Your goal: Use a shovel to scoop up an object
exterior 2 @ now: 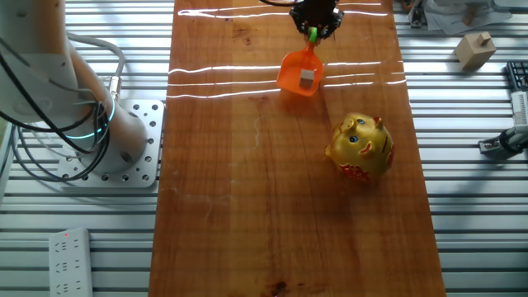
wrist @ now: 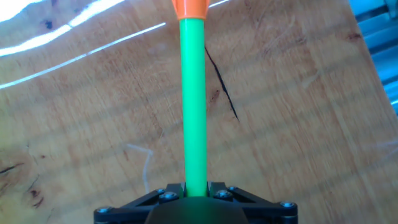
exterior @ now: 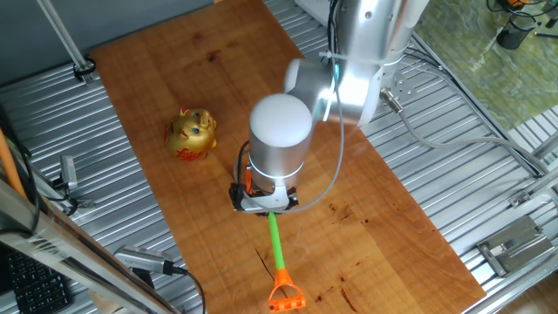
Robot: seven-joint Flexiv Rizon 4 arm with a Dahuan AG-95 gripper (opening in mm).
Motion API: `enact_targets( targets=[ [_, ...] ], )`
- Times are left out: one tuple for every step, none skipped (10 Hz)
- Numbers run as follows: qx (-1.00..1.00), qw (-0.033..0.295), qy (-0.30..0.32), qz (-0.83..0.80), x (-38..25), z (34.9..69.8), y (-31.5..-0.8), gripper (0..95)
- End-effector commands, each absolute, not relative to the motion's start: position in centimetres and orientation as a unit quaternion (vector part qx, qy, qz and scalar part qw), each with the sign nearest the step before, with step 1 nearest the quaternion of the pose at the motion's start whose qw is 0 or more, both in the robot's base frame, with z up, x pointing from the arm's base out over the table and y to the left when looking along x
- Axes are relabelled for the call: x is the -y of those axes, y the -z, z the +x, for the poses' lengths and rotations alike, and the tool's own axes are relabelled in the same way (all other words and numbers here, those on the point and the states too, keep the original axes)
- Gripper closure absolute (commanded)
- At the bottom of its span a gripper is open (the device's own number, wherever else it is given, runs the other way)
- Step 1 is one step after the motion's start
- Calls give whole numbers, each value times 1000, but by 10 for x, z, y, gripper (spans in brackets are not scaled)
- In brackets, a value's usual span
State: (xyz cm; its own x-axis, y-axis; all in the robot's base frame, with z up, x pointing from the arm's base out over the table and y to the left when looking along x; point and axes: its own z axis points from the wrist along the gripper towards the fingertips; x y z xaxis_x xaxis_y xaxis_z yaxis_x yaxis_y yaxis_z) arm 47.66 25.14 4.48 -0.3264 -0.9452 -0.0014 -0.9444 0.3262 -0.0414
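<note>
In the hand view the shovel's (wrist: 194,99) thin green shaft fills the foreground, running straight up from the black gripper (wrist: 196,194), whose jaws are pinched on it at the bottom edge. From one fixed view, the orange D-shaped loop end sticks out past the arm, low over the wooden desk (exterior: 384,218) (whether it touches the wood is hard to tell). In the other fixed view the orange blade is tipped downward toward the desk, with the object (exterior 2: 308,77), a tiny pale cube, sitting inside the scoop. The golden pig figurine (exterior 2: 360,147) stands near the blade, apart from it.
</note>
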Motion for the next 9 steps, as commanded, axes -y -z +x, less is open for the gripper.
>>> enact_targets(
  targets=[
    [-814,15,18,-581,-251,477,-38,950],
    [-813,15,19,-582,-251,477,-36,950],
    [-813,16,21,-582,-251,477,-31,950],
    [-813,17,22,-582,-250,476,-28,950],
    [-812,19,23,-582,-251,476,-25,950],
    [-812,19,24,-582,-250,476,-23,950],
    [-812,20,23,-583,-250,476,-23,950],
    [-812,19,24,-583,-251,476,-23,950],
    [-808,21,26,-588,-251,476,-23,950]
  ],
)
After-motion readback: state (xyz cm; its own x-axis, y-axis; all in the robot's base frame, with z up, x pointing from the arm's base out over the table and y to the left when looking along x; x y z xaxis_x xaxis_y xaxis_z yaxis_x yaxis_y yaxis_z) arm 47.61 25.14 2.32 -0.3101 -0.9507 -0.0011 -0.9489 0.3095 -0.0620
